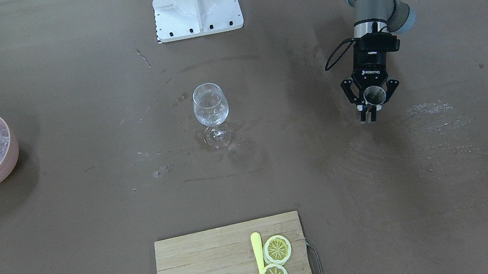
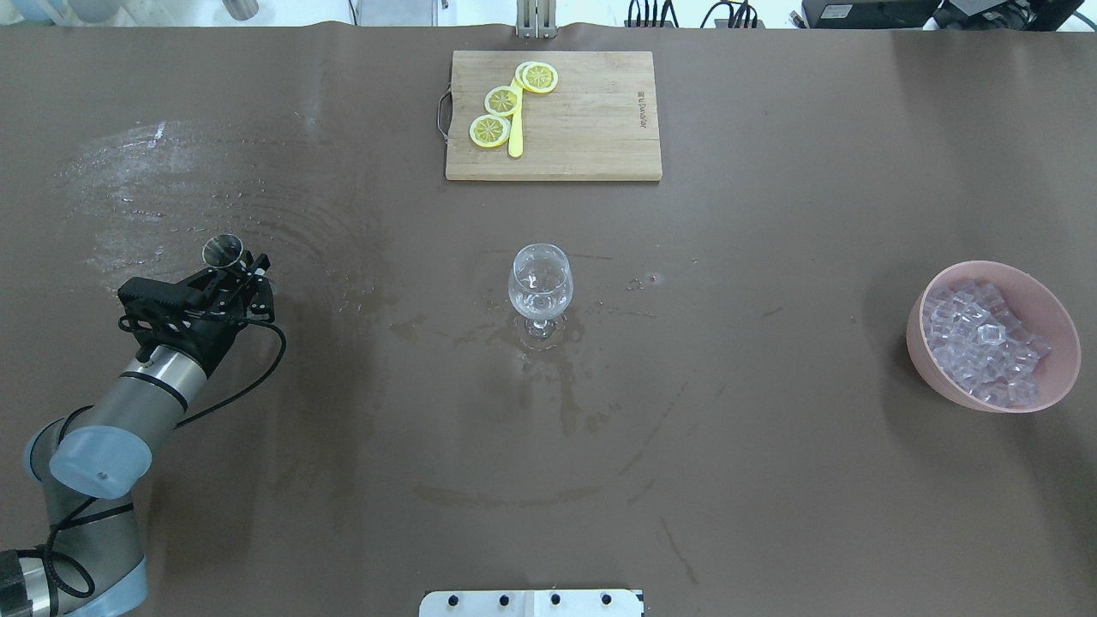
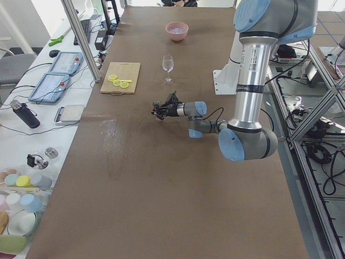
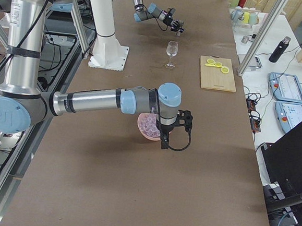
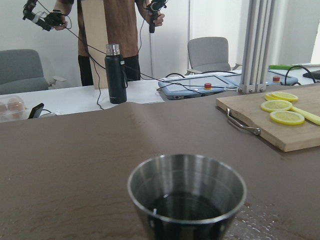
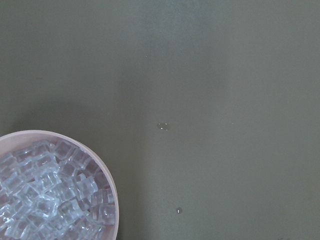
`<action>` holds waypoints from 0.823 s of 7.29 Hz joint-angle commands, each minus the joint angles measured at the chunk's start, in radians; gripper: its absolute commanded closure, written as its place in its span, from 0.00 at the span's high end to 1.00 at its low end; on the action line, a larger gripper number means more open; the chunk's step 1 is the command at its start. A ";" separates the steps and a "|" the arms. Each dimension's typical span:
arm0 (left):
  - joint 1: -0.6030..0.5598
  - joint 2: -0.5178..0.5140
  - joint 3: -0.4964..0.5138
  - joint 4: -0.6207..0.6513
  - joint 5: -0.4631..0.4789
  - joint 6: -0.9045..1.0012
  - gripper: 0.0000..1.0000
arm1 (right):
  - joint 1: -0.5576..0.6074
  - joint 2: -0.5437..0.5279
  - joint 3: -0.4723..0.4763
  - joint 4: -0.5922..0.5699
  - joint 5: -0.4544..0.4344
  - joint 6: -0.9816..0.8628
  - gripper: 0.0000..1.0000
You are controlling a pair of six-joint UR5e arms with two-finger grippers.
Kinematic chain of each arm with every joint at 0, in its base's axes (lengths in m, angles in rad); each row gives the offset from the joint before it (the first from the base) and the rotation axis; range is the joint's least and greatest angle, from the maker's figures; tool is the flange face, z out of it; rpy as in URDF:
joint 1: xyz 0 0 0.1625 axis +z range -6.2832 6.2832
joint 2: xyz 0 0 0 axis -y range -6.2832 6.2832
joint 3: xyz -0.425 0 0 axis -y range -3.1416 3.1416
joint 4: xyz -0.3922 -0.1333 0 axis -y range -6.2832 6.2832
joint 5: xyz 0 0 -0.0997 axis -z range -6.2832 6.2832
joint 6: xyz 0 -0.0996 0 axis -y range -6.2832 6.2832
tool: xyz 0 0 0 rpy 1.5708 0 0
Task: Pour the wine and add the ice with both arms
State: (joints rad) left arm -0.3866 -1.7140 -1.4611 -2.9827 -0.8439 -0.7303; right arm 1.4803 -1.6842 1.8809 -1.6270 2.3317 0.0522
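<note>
The ice (image 2: pixel 981 343), a heap of small clear cubes, fills a pink bowl (image 2: pixel 930 373) well off to the robot's right of the wine glass (image 2: pixel 540 283), with bare brown table (image 2: pixel 771 514) between the two. The right gripper (image 4: pixel 164 140) shows only in the right side view, where it hangs pointing down at the bowl's near edge. Whether its fingers are spread or pressed together cannot be told. Its wrist camera looks straight down on the table, with the bowl and cubes in the lower left corner of that view. The wine glass stands upright at the table's middle, with wet smears around its foot. Well off to the glass's other side, the left gripper (image 1: pixel 369 112) pinches a small steel cup (image 5: pixel 186 192) and holds it upright just above the table. The left wrist view shows a shallow dark liquid in the cup's bottom. Beyond the glass, on the side away from the robot, lies a wooden cutting board (image 2: pixel 591 128) carrying three lemon slices (image 2: pixel 489 131) and a yellow knife (image 2: pixel 516 141). On the glass's robot side stands the white stand (image 1: pixel 195 0).
</note>
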 commanded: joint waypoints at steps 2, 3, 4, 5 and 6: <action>0.003 -0.067 -0.005 0.007 -0.043 0.062 0.00 | 0.000 -0.005 0.000 0.001 0.000 0.000 1.00; 0.005 -0.079 -0.008 0.004 -0.059 0.060 0.00 | 0.000 -0.006 0.000 -0.001 0.000 0.000 1.00; 0.003 -0.085 -0.008 -0.001 -0.078 0.062 0.00 | 0.000 -0.006 0.000 0.001 0.000 0.000 1.00; 0.003 -0.085 -0.010 -0.002 -0.080 0.060 0.00 | 0.000 -0.006 0.000 0.001 0.000 0.000 1.00; 0.003 -0.082 -0.019 0.022 -0.092 0.074 0.00 | 0.000 -0.006 -0.002 0.001 0.000 0.000 1.00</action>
State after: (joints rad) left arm -0.3833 -1.7970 -1.4728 -2.9781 -0.9232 -0.6666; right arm 1.4803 -1.6903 1.8802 -1.6262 2.3316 0.0521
